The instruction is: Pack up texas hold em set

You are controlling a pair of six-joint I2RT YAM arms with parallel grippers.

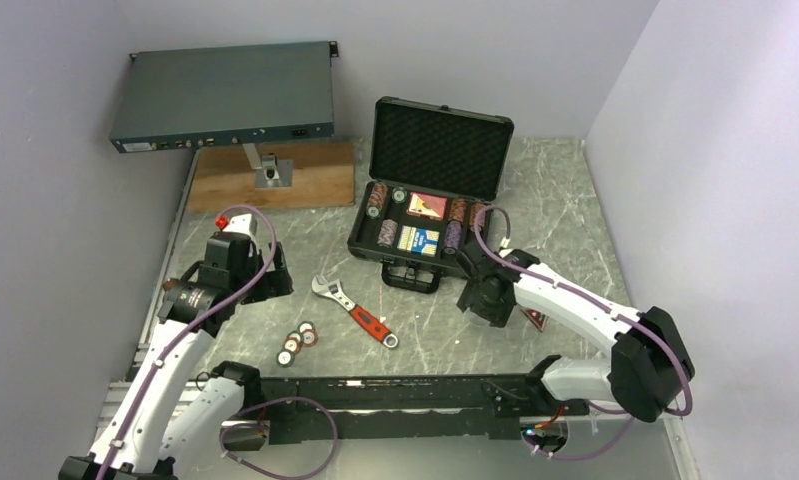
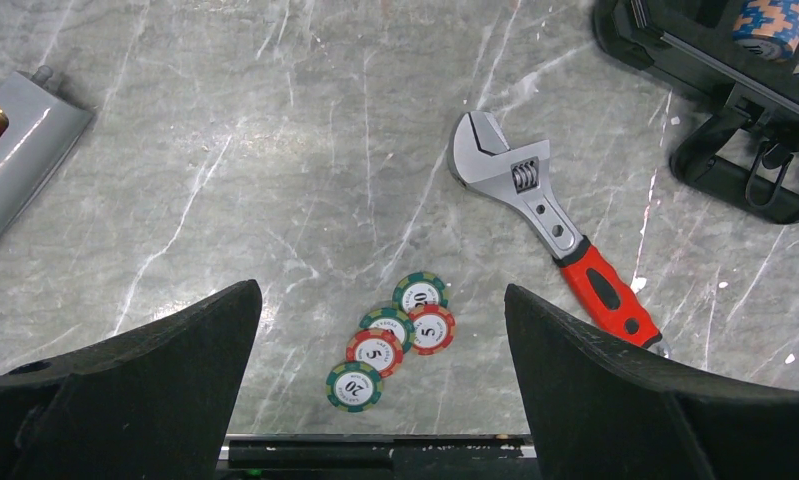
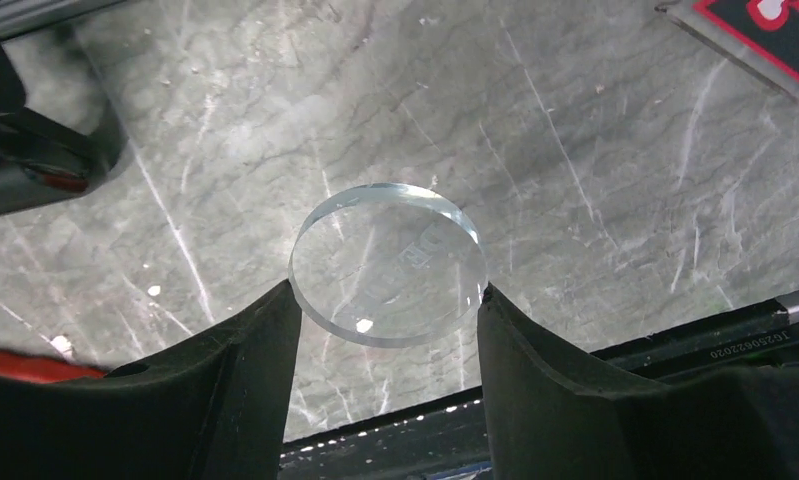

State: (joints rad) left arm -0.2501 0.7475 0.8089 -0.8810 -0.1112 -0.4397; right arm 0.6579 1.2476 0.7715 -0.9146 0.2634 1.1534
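clear disc (image 3: 387, 262) between right fingers (image 3: 237, 385)

"20" on a green-rimmed chip (image 2: 354, 386), "5" on two red-rimmed chips (image 2: 375, 352)

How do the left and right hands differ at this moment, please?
The left hand is wide open and empty; the right hand is closed on a clear disc. The left hand hangs above loose chips; the right hand has bare table beneath. Both point down at the table.
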